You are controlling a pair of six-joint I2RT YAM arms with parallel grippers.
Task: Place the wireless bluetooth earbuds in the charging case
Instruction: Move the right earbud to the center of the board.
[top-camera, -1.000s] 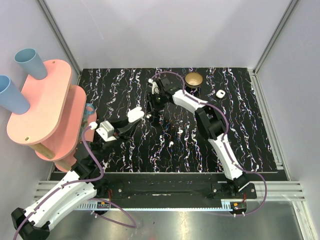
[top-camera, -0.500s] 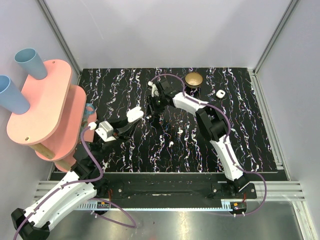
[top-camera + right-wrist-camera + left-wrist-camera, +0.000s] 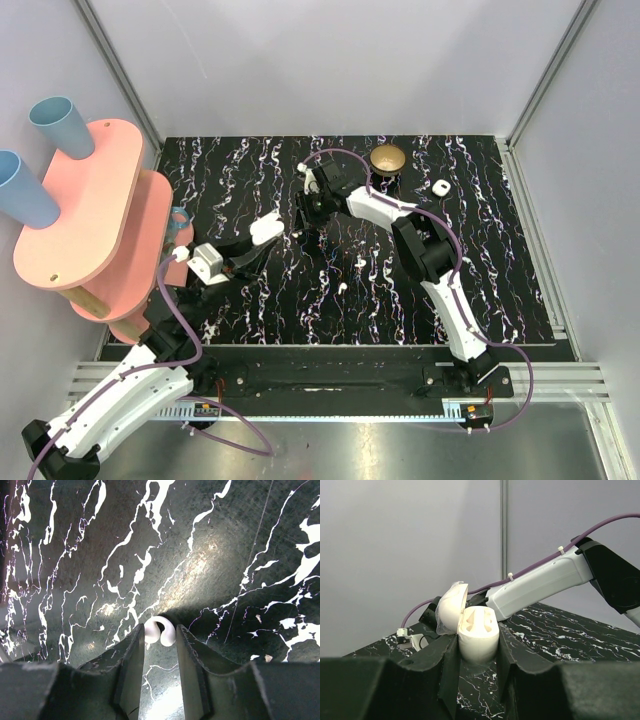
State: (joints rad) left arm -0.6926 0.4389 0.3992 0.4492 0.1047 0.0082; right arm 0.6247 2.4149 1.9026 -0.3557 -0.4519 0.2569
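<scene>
Two arms are at work over the black, white-veined desk (image 3: 480, 260) in the top view. The left hand (image 3: 262, 232) is raised at the left-centre of the desk and grips the charging case (image 3: 266, 228). The right hand (image 3: 306, 215) reaches to the far middle and points down at the desk, just beyond the case. A gold dish (image 3: 387, 158) stands at the far edge. A pink shelf stand (image 3: 90, 215) with blue cups (image 3: 60, 125) sits off the left side.

Left wrist view: the left hand (image 3: 477, 646) is clamped on the charging case (image 3: 477, 635), one finger on each flank. The case is upright, its lid swung open to the left and its inner wells facing the camera.

Right wrist view: the right hand (image 3: 160, 632) is set narrow, its tips on either side of one earbud (image 3: 160, 631). The earbud lies on the desk (image 3: 225, 555). Whether the fingers press it cannot be told.
</scene>
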